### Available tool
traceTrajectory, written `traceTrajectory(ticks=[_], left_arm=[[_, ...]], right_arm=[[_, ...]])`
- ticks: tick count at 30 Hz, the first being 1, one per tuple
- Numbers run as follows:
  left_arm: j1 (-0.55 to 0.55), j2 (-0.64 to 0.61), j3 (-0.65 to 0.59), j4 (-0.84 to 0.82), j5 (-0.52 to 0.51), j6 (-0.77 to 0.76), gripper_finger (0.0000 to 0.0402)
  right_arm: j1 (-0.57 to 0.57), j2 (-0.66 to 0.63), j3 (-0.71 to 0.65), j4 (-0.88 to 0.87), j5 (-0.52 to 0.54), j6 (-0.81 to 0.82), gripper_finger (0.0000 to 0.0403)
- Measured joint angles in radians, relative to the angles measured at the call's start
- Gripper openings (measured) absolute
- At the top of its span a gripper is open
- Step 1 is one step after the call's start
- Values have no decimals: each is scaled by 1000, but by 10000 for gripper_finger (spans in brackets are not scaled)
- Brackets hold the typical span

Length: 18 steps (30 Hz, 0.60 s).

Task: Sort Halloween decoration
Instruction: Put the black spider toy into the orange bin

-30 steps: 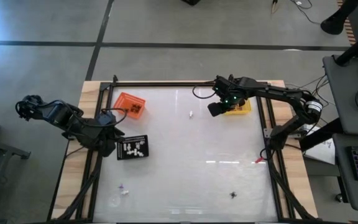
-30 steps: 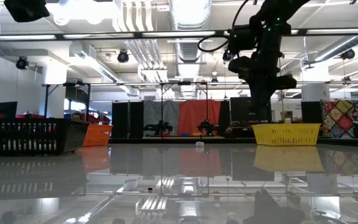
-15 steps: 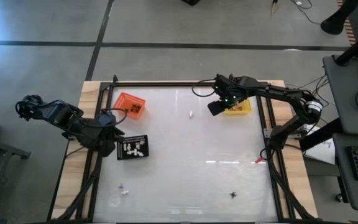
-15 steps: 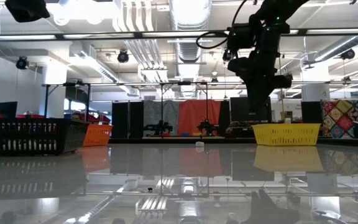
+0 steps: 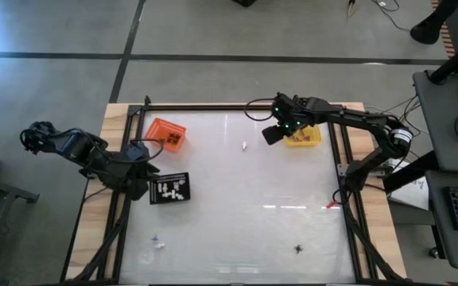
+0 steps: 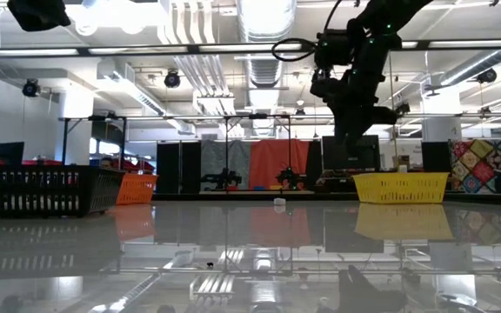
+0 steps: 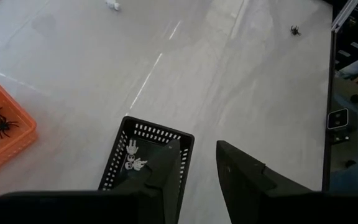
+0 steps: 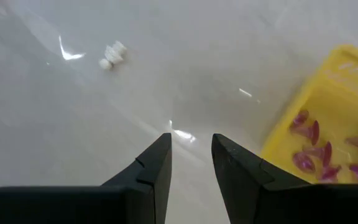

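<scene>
Here, right pincer [image 8: 190, 163] (parted, empty) hovers beside yellow tray [image 8: 328, 112].

The high view looks straight down on the whole table [image 5: 237, 199] from well above. The low view sits at tabletop level, facing level across the glossy surface into the room. The left wrist view looks steeply down, close over the black tray [image 7: 146, 155]. The right wrist view hangs close beside the yellow tray [image 8: 328, 118], at 1 o'clock in the high view. High and low views share it.
</scene>
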Motion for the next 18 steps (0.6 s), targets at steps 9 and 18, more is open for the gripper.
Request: traceTrajectory(ticks=[9,18], left_arm=[[0,58,0,3,1,-1,87],[0,93,0,2,2,8,87]], right_arm=[[1,0,1,3,-92,-55,109],[99,-8,11,-189,-225,-87,102]])
